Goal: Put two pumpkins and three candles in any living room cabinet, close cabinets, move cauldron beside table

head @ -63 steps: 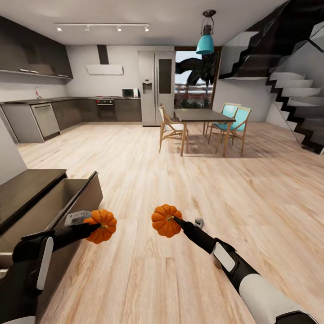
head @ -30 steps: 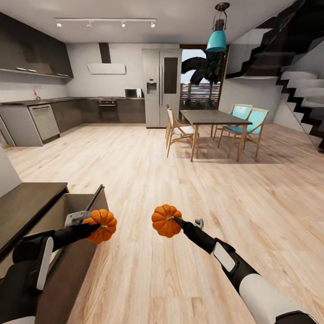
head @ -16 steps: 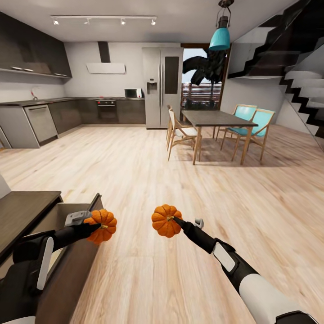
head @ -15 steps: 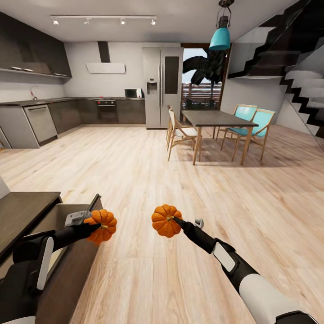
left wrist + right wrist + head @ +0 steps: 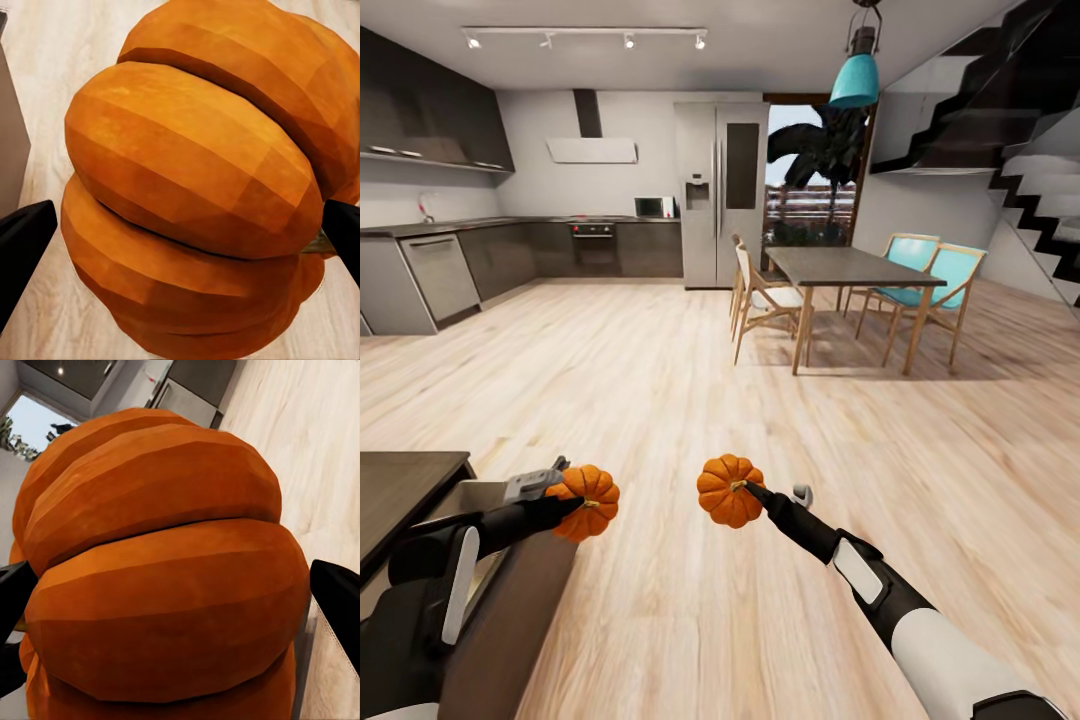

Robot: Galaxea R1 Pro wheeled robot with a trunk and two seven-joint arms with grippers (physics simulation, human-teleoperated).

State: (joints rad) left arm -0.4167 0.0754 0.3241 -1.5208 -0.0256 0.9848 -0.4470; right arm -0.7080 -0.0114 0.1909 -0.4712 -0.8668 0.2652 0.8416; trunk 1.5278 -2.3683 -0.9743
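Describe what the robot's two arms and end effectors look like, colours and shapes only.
Both arms are glossy black with slim white oblong panels along the forearm. The right arm widens into a rounded white shell nearer the body. The left end effector carries a small grey block on top; the right end effector narrows to slim black fingers with a small pale knob beside it.

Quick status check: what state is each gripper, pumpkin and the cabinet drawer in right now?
Left gripper: shut on left pumpkin.
Right gripper: shut on right pumpkin.
Left pumpkin: held in the air, by the drawer's edge.
Right pumpkin: held above the floor.
Cabinet drawer: pulled open.
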